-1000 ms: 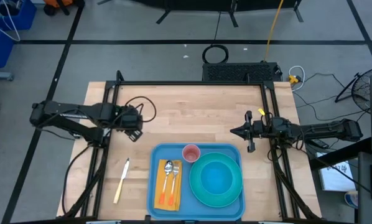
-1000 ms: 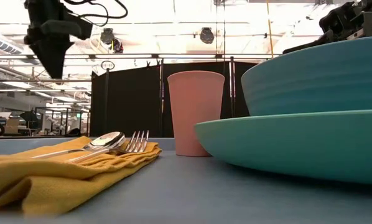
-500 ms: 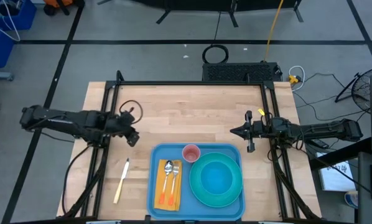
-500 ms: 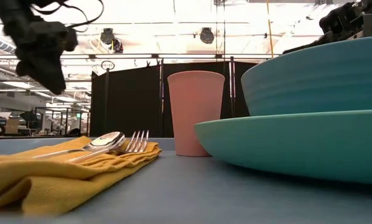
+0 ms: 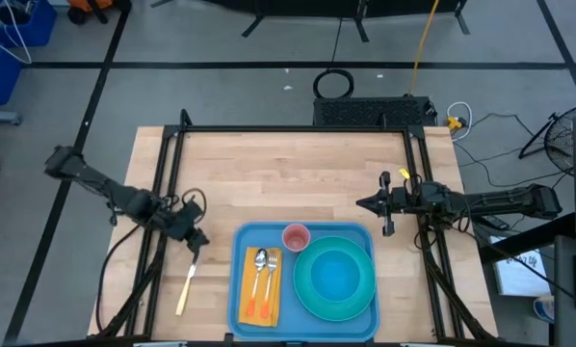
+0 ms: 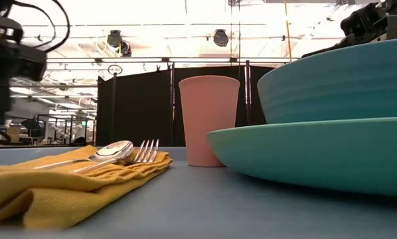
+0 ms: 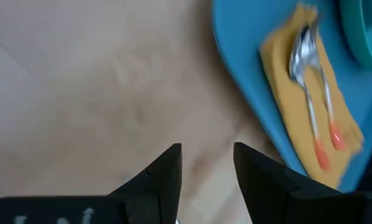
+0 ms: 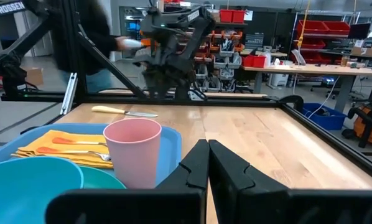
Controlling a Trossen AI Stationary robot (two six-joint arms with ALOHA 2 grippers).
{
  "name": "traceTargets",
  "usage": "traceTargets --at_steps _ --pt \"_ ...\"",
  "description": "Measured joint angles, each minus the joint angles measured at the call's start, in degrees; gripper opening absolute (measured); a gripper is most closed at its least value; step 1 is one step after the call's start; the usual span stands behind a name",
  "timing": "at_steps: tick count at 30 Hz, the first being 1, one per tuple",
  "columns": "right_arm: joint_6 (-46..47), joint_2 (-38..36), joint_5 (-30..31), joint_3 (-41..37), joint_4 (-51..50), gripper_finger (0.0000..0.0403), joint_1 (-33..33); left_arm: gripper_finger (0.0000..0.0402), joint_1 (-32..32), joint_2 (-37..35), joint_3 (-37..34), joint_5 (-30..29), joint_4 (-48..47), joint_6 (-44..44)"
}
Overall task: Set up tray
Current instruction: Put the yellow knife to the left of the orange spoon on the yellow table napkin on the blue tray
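The blue tray lies at the table's near middle. On it are a yellow napkin bearing a spoon and a fork, a pink cup, and a turquoise bowl on a plate. A knife with a yellow handle lies flat on the wood left of the tray. My left gripper hangs open, tipped downward, just over the knife's blade end; its fingers stand apart over bare wood. My right gripper is shut, level, at the table's right.
A black metal frame runs around the tabletop. Bare wood stretches from the tray to the far edge. In the right wrist view a person stands beyond the table, behind my left arm.
My left gripper has swung toward the table's near edge and come down, still pointing steeply down, and now hangs over the knife's blade end. Its fingers have kept their gap. The tray's things and my right arm have stayed put.
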Motion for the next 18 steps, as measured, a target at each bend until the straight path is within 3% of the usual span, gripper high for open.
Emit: traceTargets --at_steps 4,8,14,18 --pt "0.31 0.02 0.02 0.01 -0.62 0.0 0.0 0.0146 -9.39 5.53 -0.17 0.49 5.19 -9.03" --pt "0.51 0.02 0.02 0.01 -0.74 0.0 0.0 0.0128 -18.37 12.35 3.99 -0.28 7.05 -18.66" --pt "0.74 0.09 0.0 0.0 -0.79 0.0 0.0 0.0083 -29.65 24.69 11.43 -3.14 2.88 -35.28" --pt "0.74 0.09 0.0 0.02 -0.53 0.0 0.0 0.0081 -33.51 32.09 15.41 1.62 -0.3 -45.82"
